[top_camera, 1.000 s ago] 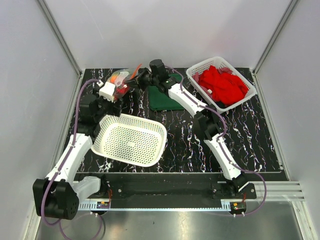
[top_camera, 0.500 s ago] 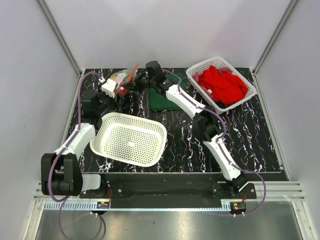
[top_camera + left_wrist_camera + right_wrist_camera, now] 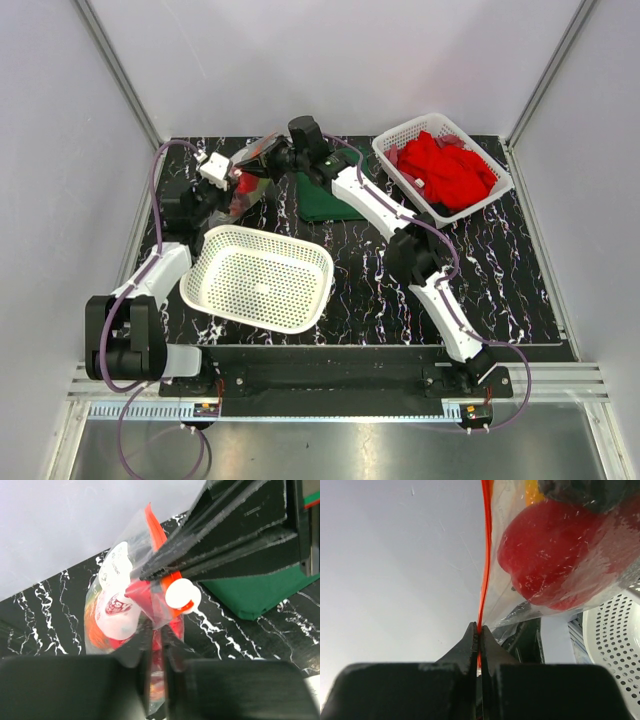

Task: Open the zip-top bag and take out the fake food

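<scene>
The zip-top bag (image 3: pixel 252 180) hangs above the table's far left, stretched between both grippers. My left gripper (image 3: pixel 157 630) is shut on the clear plastic below the white label (image 3: pixel 116 592), next to the white zip slider (image 3: pixel 182 594). My right gripper (image 3: pixel 479 630) is shut on the red-orange zip strip (image 3: pixel 485 550); in the left wrist view its black fingers (image 3: pixel 200 555) reach in from the upper right. The fake food sits inside the bag: a red pepper (image 3: pixel 555 555) and an orange piece (image 3: pixel 92 630) show through the plastic. In the top view the left gripper (image 3: pixel 232 187) and right gripper (image 3: pixel 270 158) flank the bag.
An empty white perforated basket (image 3: pixel 260 278) lies in front of the left arm. A folded green cloth (image 3: pixel 325 198) lies under the right arm. A white basket (image 3: pixel 492 170) of red cloths (image 3: pixel 445 170) stands at the back right.
My left gripper went from open to shut on the bag's plastic. The left arm's base link shifted toward the back. The right gripper kept its hold on the zip strip.
</scene>
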